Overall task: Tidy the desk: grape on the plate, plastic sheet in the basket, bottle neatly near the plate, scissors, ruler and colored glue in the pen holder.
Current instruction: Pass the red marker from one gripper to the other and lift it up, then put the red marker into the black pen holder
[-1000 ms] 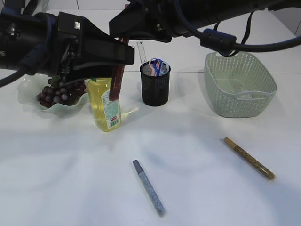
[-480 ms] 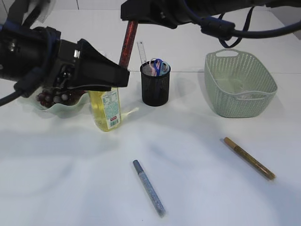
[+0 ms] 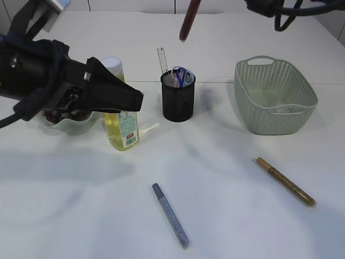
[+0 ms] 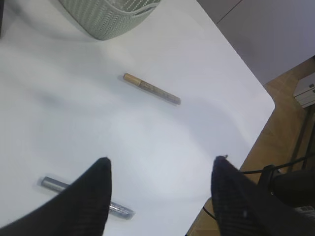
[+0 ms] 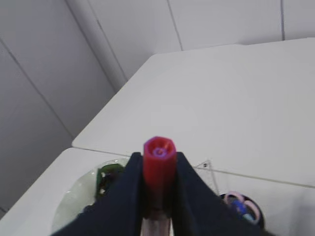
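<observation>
My right gripper (image 5: 159, 160) is shut on a red glue pen (image 5: 159, 149), which hangs high over the black pen holder (image 3: 178, 100) at the top of the exterior view (image 3: 188, 21). Scissors (image 3: 181, 75) and a ruler (image 3: 161, 58) stand in the holder. Grapes (image 3: 56, 114) lie on the pale green plate (image 3: 40, 123), with the yellow bottle (image 3: 122, 129) upright next to it. My left gripper (image 4: 160, 169) is open and empty in front of the bottle (image 3: 135, 100). A silver glue pen (image 3: 170, 215) and a gold one (image 3: 284, 181) lie on the table.
The green basket (image 3: 275, 97) stands at the right, with what looks like a clear sheet (image 3: 285, 109) inside. The left wrist view shows the table's rounded corner (image 4: 263, 98) and the floor beyond it. My left arm hides part of the plate.
The right gripper has carried the red glue pen up and to the right, from beside the bottle to above the pen holder. The left arm has sunk slightly, uncovering the bottle cap.
</observation>
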Robot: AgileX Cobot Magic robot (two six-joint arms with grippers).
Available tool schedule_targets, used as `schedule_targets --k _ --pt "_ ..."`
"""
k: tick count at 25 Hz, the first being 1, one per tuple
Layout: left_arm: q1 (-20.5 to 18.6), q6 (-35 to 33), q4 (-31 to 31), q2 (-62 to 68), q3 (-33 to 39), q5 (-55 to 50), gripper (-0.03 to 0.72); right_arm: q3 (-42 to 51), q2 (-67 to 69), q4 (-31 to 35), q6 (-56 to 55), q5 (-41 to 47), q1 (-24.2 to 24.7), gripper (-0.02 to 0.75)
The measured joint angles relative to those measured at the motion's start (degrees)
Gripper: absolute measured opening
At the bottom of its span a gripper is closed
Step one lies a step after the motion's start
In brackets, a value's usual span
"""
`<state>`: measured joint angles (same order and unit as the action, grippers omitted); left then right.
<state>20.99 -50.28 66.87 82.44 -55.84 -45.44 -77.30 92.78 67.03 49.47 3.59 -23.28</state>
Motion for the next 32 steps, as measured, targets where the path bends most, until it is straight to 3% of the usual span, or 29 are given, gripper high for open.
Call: schedule_targets --k 6,16,25,28,32 --pt "0.0 0.27 -0.34 0.26 0.0 -0.43 0.467 -6.15 10.03 0.21 2.98 0.84 4.21 0.131" --pt "0.0 0.36 -0.55 0.47 0.0 -2.35 0.467 -23.38 28.81 0.21 10.77 6.49 4.22 0.131" --pt "0.0 0.36 -0.55 0.47 0.0 -3.21 0.467 -27.4 35.33 0.21 14.26 7.66 4.22 0.132" --pt "0.0 0.36 -0.66 0.47 0.0 -3.21 0.467 -27.54 35.56 0.21 14.72 8.37 4.22 0.158" --pt "0.0 0.36 -0.66 0.47 0.0 -3.21 0.467 -27.58 35.56 0.21 15.01 10.86 4.22 0.272"
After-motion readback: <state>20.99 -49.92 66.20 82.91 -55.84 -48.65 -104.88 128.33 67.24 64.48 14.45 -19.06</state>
